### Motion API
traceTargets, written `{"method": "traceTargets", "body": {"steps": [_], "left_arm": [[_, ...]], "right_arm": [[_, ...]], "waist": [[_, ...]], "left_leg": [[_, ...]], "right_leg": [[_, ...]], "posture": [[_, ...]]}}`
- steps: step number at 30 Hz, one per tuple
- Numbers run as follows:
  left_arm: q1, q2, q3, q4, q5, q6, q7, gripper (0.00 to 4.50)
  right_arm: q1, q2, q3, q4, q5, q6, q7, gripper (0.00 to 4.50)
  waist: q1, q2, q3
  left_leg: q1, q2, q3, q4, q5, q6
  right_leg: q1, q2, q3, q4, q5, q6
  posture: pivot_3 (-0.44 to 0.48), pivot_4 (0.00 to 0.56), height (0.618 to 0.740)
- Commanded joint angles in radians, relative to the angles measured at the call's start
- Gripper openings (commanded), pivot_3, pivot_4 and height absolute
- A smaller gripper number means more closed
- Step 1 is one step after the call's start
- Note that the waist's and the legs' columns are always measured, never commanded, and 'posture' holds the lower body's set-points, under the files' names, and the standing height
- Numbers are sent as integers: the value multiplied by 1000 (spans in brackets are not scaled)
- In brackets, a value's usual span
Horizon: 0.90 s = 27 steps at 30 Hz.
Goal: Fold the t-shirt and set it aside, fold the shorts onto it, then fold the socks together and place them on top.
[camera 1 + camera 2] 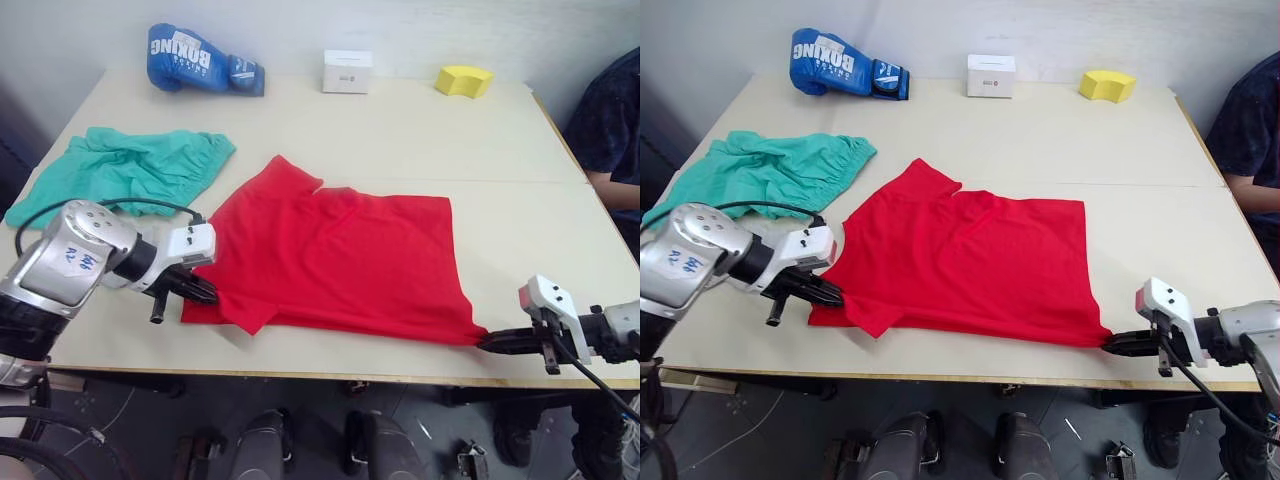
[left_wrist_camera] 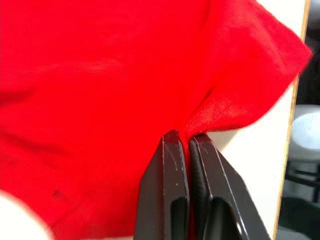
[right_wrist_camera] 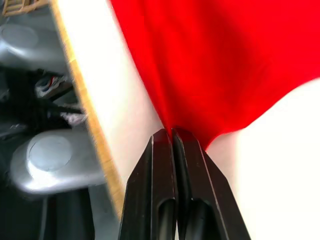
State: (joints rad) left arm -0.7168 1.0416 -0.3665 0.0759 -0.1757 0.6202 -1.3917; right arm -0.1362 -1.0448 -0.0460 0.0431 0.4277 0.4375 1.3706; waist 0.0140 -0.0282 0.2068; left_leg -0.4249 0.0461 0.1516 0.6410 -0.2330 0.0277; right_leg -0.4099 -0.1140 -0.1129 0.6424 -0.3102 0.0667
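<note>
Both grippers' fingers pinch the bright red cloth t-shirt (image 1: 340, 260) at its corners along the surface's (image 1: 480, 130) near edge: left gripper (image 1: 200, 291), right gripper (image 1: 487, 342).

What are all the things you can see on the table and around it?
t-shirt: one, red, spread at the table's near middle
shorts: one, teal-green, crumpled at the table's left
boxing glove: one, blue, far left
box: one, white, far middle
sponge: one, yellow, far right
table: one, cream
person: one, dark blue sleeve, right edge
left gripper: shut on t-shirt's near left corner
right gripper: shut on t-shirt's near right corner
</note>
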Motion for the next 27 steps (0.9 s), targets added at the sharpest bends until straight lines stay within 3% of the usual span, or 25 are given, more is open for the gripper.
{"method": "traceTargets", "body": {"steps": [1,20,22,25,27], "left_arm": [[-41,-29,28,60,28,-19,12,0],[-1,-76,131,182,20,-89,34,0],[9,-86,148,178,23,-99,58,541],[11,-120,202,181,-2,-83,110,1320],[31,-132,237,166,-14,-84,138,1927]], "right_arm": [[-33,26,-3,-19,1,34,-39,48],[-39,62,-52,-156,54,166,-162,48],[-50,75,-58,-155,57,180,-188,0],[-55,84,-85,-170,85,226,-215,622],[-44,92,-120,-182,93,217,-238,1276]], "waist": [[-1,0,0],[-16,0,0],[-16,0,0],[-15,0,0],[-15,0,0]], "left_leg": [[-1,1,0,3,-1,-1],[-2,2,0,7,-2,-1],[-2,2,0,7,-2,-1],[-2,2,0,7,-2,-1],[-2,2,0,8,-2,-1]], "right_leg": [[-1,0,1,2,0,-1],[-1,0,2,5,-1,-1],[-1,0,2,5,-1,-1],[-1,0,2,6,-1,-1],[-1,0,2,6,-1,-1]], "posture": [[0,150,740],[0,150,740],[0,150,740],[0,150,740],[0,150,740]]}}
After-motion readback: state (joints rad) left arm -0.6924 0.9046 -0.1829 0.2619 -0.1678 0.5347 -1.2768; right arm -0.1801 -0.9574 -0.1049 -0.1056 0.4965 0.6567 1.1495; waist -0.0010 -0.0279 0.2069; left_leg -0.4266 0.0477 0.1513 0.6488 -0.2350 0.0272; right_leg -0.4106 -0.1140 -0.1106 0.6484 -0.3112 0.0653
